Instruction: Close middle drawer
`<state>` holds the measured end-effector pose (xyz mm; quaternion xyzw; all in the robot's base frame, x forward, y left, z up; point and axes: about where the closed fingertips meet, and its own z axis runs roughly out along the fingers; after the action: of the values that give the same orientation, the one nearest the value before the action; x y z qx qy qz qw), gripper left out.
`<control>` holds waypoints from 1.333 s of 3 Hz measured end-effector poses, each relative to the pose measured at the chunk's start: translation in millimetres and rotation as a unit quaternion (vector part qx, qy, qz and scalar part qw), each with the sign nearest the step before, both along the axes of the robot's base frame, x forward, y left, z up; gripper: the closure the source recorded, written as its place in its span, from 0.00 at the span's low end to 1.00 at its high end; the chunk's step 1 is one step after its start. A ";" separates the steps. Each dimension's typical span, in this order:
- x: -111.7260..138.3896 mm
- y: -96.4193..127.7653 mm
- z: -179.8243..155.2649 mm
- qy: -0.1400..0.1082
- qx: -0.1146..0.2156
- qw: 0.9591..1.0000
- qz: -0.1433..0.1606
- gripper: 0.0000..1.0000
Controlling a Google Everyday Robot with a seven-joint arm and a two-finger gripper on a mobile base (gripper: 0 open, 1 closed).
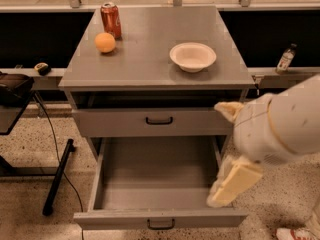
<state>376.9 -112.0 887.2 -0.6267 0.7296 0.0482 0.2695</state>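
The middle drawer [160, 218] is pulled far out of the grey cabinet [150, 64]. It is a deep, plain grey box and looks empty inside, with a flat front and a small black bar handle [161, 225] at the bottom of the view. My gripper [227, 156], with cream-coloured parts on a thick white arm [282, 126], hangs over the drawer's right side wall, near its front right corner. The drawer above [159, 122], with the taller front, stands slightly out. The lowest drawer is out of view.
On the cabinet top stand a red soda can [110, 19], an orange [105, 42] and a white bowl [192, 56]. A small bottle [285, 59] stands on a ledge at the right. A black stand and cable [57, 176] lie on the floor at the left.
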 end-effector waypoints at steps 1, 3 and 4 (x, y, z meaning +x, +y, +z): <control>-1.6 6.0 -28.0 0.000 0.014 1.000 -0.002 0.00; -6.4 47.2 -126.8 0.075 0.073 0.994 0.019 0.00; -44.3 87.2 -192.1 0.077 0.116 0.989 0.054 0.00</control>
<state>332.6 -24.7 695.1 -0.6244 0.7025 0.1952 0.2802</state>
